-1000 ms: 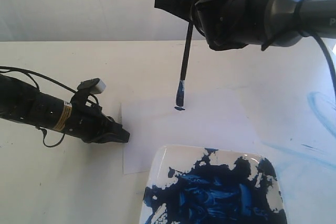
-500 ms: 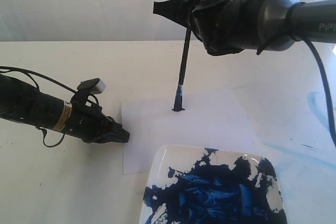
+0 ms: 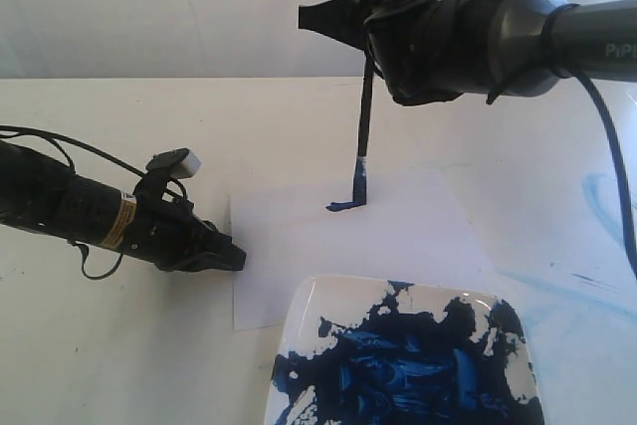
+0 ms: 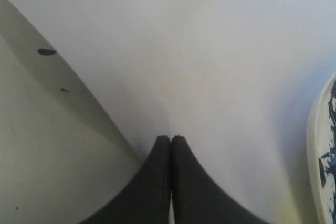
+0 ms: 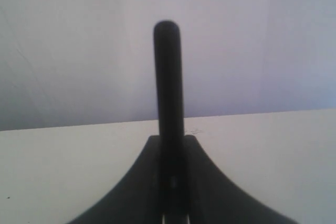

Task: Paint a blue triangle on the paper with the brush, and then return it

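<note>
From the exterior view: grips the brush [image 3: 363, 116] nearly upright in the clenched right gripper [image 3: 363, 32], over the paper's [image 3: 398, 236] far half, bristles pressed to the sheet. Shows only one short blue stroke [image 3: 341, 207] there, at most the start of the triangle's first side. Pins the paper's left edge with the left gripper [image 3: 234, 258]. Keeps the paint dish [image 3: 309, 316] at the paper's near edge. From the left wrist view: presses the left gripper [image 4: 170, 141], tips together and holding nothing, on the paper [image 4: 210, 51]. From the right wrist view: clamps the right gripper [image 5: 170, 140] on the brush [image 5: 168, 77]. Leaves, by the look of it, nearly all the painting and the brush's return to do.
</note>
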You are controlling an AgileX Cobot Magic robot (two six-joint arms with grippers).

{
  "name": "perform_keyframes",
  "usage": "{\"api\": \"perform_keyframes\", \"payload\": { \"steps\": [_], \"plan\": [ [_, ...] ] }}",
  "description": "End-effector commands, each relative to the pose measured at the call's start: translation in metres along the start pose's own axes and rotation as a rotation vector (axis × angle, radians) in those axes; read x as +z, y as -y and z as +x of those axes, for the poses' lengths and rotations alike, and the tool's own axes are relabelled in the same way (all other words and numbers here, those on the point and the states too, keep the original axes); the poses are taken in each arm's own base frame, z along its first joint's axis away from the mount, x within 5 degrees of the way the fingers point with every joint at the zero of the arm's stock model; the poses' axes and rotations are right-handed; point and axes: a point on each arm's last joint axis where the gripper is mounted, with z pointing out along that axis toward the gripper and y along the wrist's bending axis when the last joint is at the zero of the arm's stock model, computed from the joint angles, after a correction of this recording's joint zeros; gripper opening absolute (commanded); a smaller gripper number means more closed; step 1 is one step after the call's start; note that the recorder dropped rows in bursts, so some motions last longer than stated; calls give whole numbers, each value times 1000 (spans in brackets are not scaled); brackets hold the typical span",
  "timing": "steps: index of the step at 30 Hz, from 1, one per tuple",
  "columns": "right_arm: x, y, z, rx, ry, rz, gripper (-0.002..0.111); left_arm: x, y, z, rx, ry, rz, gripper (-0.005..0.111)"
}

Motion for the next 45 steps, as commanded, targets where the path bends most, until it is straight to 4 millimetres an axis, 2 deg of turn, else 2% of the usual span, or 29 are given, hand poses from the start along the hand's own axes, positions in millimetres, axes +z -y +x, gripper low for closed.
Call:
{"api": "perform_keyframes", "payload": {
  "steps": [1, 6, 13, 18, 22, 34, 45],
  "plan": [
    [-1, 4, -5, -45, 31, 39, 0, 1, -3, 1, 11, -10, -35, 0],
    [0, 9, -7, -96, 45, 83, 0, 1, -3, 1, 11, -10, -35, 0],
    [1, 19, -11, -62, 34, 98, 0, 1, -3, 1, 11, -10, -35, 0],
    [-6, 6, -18, -62, 14, -74, 0, 1, -3, 1, 11, -9, -37, 0],
    [-6, -4, -14, 29, -34, -174, 0, 1, -3, 1, 11, -9, -37, 0],
    [6, -12, -6, 69, -61, -202, 0, 1, -3, 1, 11, -9, -37, 0],
    [8, -8, -8, 46, -34, -150, 0, 1, -3, 1, 11, -9, -39, 0]
  ]
}}
